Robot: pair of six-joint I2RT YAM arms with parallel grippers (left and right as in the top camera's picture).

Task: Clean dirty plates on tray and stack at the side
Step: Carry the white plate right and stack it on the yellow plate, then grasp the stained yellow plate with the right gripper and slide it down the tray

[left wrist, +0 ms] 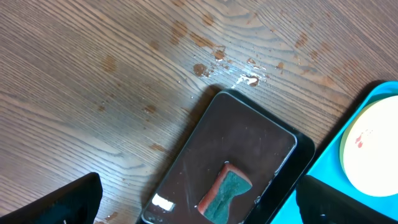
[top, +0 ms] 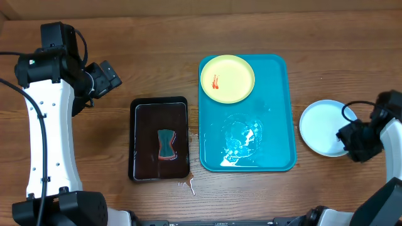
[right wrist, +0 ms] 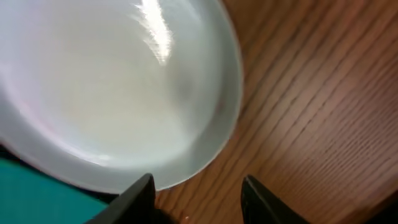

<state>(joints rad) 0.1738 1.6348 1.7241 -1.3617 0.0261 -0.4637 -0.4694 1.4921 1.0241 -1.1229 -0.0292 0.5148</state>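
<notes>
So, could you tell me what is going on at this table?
It is a plate-cleaning job. A white plate rests on the table right of the turquoise tray, the right pincer open at its rim. A yellow plate with a red smear sits on the tray. The left pincer hangs open near the black tray holding the sponge.

White-shelled left arm (top: 47, 135) and right arm (top: 394, 144), black joint housings, black jaws, thin looping black cables.
</notes>
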